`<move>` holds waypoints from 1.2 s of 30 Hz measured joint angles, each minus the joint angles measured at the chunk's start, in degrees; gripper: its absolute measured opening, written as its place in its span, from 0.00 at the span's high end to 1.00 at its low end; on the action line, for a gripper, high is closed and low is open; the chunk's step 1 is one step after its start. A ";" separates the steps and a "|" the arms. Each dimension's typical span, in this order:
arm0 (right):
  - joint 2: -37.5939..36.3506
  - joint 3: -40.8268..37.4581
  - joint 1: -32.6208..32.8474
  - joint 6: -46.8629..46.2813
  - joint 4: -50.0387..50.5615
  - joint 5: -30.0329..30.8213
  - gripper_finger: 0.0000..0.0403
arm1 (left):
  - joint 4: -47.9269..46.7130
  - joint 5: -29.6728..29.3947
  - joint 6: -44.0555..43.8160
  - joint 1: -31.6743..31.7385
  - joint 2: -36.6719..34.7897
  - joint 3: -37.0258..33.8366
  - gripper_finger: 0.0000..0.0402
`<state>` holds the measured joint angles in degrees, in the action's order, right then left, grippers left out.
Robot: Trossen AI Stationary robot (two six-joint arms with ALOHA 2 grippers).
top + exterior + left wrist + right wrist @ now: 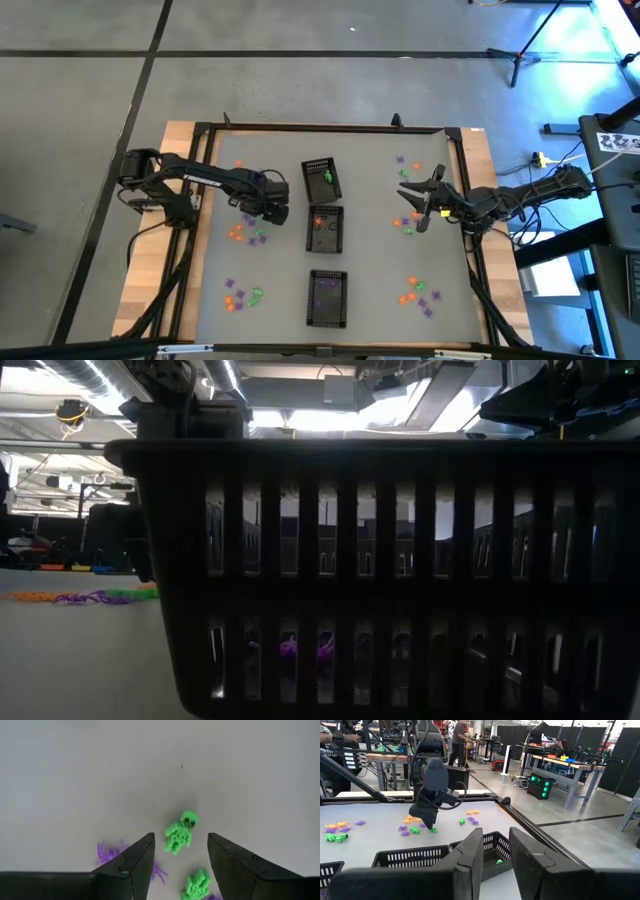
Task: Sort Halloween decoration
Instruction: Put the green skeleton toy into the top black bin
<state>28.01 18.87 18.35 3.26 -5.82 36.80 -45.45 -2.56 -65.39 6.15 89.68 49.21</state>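
Observation:
The Halloween decoration lies as small orange, green and purple trinkets in loose clusters on the grey table. One cluster [250,228] lies right by my left gripper [272,208]. That gripper [180,840] points down and is open above a green skeleton [180,832], which lies flat on the table between and just past the fingertips. A second green skeleton [197,885] and a purple spider [111,852] lie beside it. My right gripper [420,200] hovers level near the table's right side, open [496,851], with nothing between its fingers.
Three black mesh trays stand in a row down the table's middle: far [321,180], middle [325,228], near [327,298]; the near one holds something purple [290,650]. More trinket clusters lie at near left [240,297], far right [405,165] and near right [418,293]. A black frame [330,128] rims the table.

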 joint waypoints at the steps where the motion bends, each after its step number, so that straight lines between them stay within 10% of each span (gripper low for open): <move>1: 0.00 0.00 0.00 0.00 0.00 0.00 0.77 | 0.02 -0.42 -0.02 -0.15 0.03 0.00 0.56; 19: -0.02 0.00 -0.02 0.00 -0.02 0.02 0.77 | 7.06 -1.13 -3.43 -0.03 -0.08 -5.22 0.59; 36: 0.00 0.00 -0.02 0.00 -0.02 0.01 0.77 | 7.67 -0.32 -9.70 0.04 0.05 -4.08 0.98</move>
<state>28.01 18.87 18.33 3.27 -5.85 36.81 -37.78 -2.88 -75.09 6.20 89.73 45.13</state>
